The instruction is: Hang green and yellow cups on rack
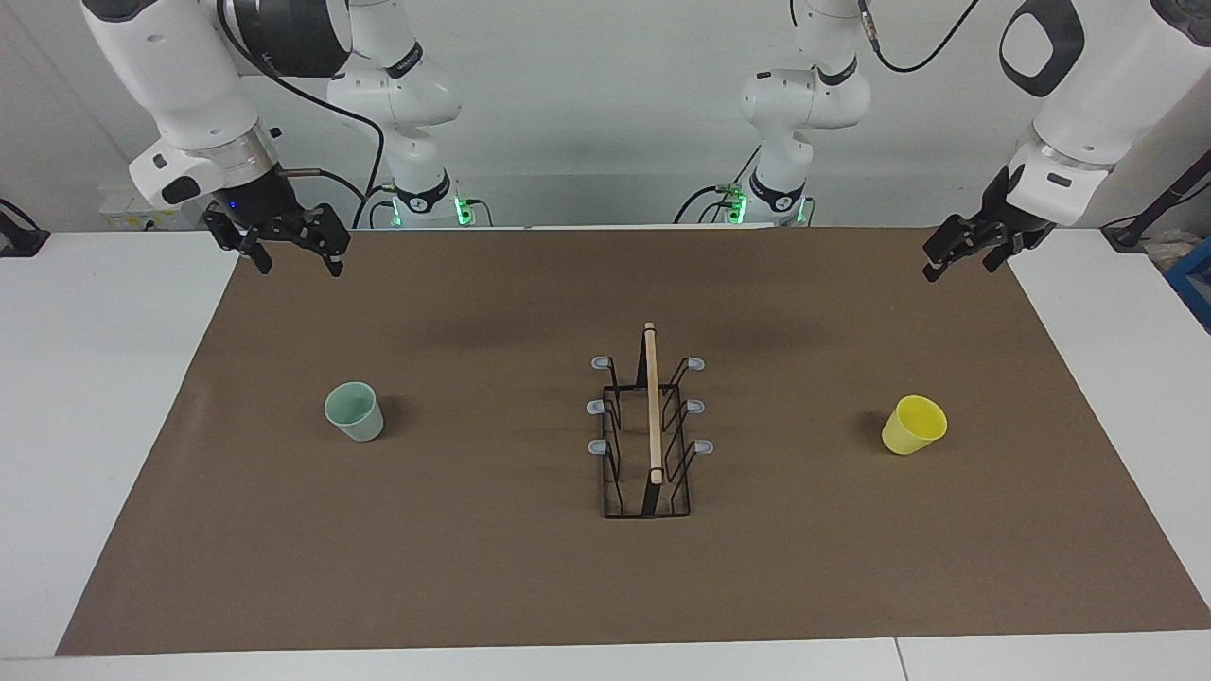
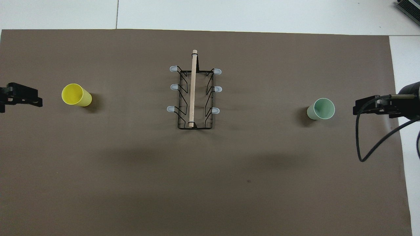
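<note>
1. brown paper mat (image 1: 530,577) covers most of the white table (image 1: 95,426), and every task thing stands on it.
2. right gripper (image 1: 295,253) hangs in the air at the right arm's end, high above the mint green cup; its two black fingers (image 1: 333,248) are spread apart with nothing between them.
3. mint green cup (image 1: 355,410) stands upright, mouth up, on the mat below and well apart from the right gripper.
4. left gripper (image 1: 965,255) hangs at the left arm's end, high above the yellow cup; its fingers look parted and hold nothing.
5. yellow cup (image 1: 914,425) stands mouth up on the mat, well apart from the left gripper and lower than it.
6. black wire rack (image 1: 647,445) with its light wooden bar (image 1: 652,402) stands at the middle of the mat, between the two cups and well apart from both grippers.
7. six grey-tipped pegs (image 1: 602,407), three to each side of the rack, carry no cup.
8. in the overhead view each gripper shows only at the picture's edge, beside its cup: right gripper (image 2: 361,108) by the mint green cup (image 2: 321,108), left gripper (image 2: 31,98) by the yellow cup (image 2: 76,95).
</note>
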{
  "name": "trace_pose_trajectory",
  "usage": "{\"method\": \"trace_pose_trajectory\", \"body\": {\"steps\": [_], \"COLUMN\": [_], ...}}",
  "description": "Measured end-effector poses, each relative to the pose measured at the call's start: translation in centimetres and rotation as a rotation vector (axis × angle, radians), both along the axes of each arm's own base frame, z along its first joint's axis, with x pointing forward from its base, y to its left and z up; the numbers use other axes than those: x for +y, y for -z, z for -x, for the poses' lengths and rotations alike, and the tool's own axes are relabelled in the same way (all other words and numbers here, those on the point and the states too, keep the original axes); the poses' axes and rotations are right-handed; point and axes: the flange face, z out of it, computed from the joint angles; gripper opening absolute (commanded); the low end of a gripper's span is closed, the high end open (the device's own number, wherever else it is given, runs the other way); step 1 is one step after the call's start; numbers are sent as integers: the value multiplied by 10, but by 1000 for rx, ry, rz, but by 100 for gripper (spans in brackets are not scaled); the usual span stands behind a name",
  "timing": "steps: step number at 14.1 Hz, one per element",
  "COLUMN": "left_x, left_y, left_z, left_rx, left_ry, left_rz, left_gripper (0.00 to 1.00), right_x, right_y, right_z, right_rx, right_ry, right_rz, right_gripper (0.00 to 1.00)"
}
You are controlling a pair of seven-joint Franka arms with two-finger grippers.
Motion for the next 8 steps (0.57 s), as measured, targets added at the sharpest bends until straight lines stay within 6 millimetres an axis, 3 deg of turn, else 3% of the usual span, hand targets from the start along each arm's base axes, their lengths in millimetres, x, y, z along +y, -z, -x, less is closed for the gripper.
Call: {"method": "trace_pose_trajectory", "body": {"steps": [3,8], "left_x": [10,37], "left_y": [25,73], "left_z": [-31,-66], "left_rx": [41,122], "left_ry": [-202,-476], "left_rz": [38,73], "left_gripper": [96,96], "right_x": [-3,10], "right_y": [2,7], "right_z": [3,12], "right_rx": [26,117], "right_ry": [-18,-228], "right_rz": [40,190], "right_gripper": [100,100]}}
